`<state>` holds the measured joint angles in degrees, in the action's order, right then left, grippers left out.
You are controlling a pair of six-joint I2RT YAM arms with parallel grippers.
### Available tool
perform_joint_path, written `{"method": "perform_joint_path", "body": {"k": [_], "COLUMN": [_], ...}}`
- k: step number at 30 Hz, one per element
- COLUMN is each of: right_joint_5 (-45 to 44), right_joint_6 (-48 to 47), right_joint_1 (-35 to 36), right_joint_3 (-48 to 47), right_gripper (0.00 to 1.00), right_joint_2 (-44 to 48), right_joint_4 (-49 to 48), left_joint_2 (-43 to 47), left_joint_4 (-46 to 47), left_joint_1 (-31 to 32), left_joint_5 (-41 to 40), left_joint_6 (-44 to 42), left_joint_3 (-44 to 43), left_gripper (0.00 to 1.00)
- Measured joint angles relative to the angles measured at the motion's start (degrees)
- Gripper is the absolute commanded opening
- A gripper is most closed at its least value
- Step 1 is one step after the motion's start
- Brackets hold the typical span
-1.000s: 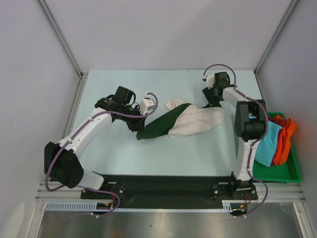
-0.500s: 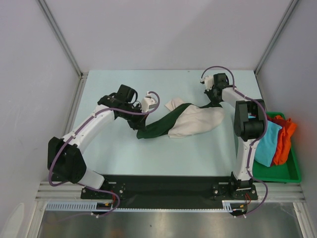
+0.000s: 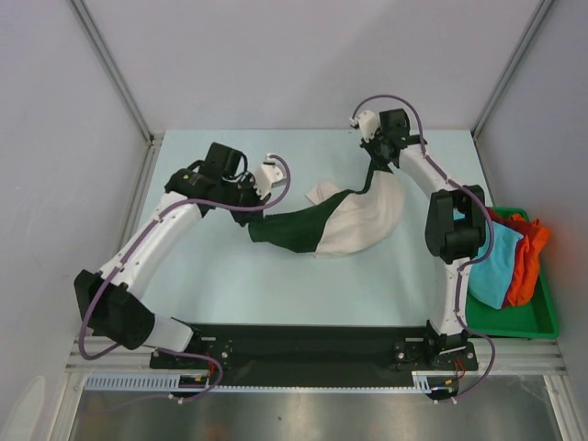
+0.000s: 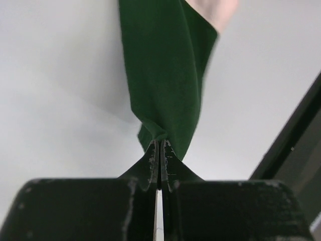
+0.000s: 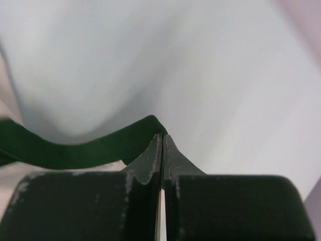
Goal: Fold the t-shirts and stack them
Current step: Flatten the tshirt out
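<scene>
A dark green and cream-white t-shirt stretches across the middle of the table. My left gripper is shut on the shirt's left end; in the left wrist view the green cloth hangs out from the closed tips. My right gripper is shut on the shirt's other end at the back right; in the right wrist view a green edge runs left from the closed tips.
A green tray at the right table edge holds turquoise and orange cloth. White walls with metal posts enclose the table on three sides. A black base bar runs along the near edge.
My right gripper closed on the shirt's end and moved back and left, lifting it. The left gripper pulled its end back and left, stretching the shirt between them.
</scene>
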<state>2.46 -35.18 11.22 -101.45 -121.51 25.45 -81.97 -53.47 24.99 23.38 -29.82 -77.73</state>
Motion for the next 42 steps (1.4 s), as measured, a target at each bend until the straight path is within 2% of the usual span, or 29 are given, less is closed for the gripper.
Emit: {"method": "perform_joint_path", "body": {"k": [5, 10, 12, 17, 19, 24, 27, 30, 35, 37, 39, 42], "right_joint_5": [0.1, 0.8, 1.3, 1.7, 1.9, 3.0, 3.2, 3.1, 2.5, 2.1, 1.8, 1.6], "right_joint_6": [0.2, 2.3, 3.8, 7.3, 8.4, 10.0, 10.1, 9.9, 8.7, 8.5, 8.6, 8.6], "right_joint_1": [4.5, 8.6, 9.5, 9.9, 9.9, 9.6, 9.2, 8.2, 7.3, 6.8, 6.5, 6.6], "right_joint_3": [-14.2, -35.5, -40.1, -43.0, -43.8, -42.6, -39.9, -37.3, -29.7, -26.9, -26.3, -27.2], "right_gripper": [0.0, 0.0, 0.0, 0.0, 0.0, 0.0, 0.0, 0.0, 0.0, 0.0, 0.0, 0.0], "right_joint_2": [-0.2, -3.7, -4.1, -2.3, -2.1, 1.0, 4.1, 6.1, 6.6, 5.6, 3.5, -1.2], "right_joint_4": [0.9, 3.1, 2.0, -2.6, -3.6, -4.8, -4.9, -4.8, -4.7, -3.3, -2.5, -2.0], "left_joint_2": [4.4, 7.3, 7.3, 4.8, 4.3, 4.5, 4.4, 5.7, 12.2, 13.8, 14.5, 16.1], "left_joint_4": [-0.7, -1.0, -1.3, -1.5, -0.1, 2.3, 2.8, 3.7, 9.9, 9.4, 9.2, 9.6], "left_joint_1": [0.0, 0.0, 0.0, 0.7, 1.2, 1.7, 1.8, 1.9, 1.9, 1.9, 1.7, 0.0], "left_joint_5": [-4.0, -7.3, -7.8, -5.9, -3.5, 3.3, 5.7, 5.2, -1.8, -5.2, -8.1, -10.1], "left_joint_6": [-2.2, -2.6, -2.2, 0.7, 2.6, 7.4, 8.3, 7.9, 4.1, 2.5, 1.0, -0.2], "left_joint_3": [-9.2, -19.8, -25.7, -47.5, -53.2, -57.3, -54.7, -46.2, -16.9, -7.7, -2.7, 0.2], "left_gripper": [0.0, 0.0, 0.0, 0.0, 0.0, 0.01, 0.0, 0.0, 0.0, 0.0, 0.0, 0.0]}}
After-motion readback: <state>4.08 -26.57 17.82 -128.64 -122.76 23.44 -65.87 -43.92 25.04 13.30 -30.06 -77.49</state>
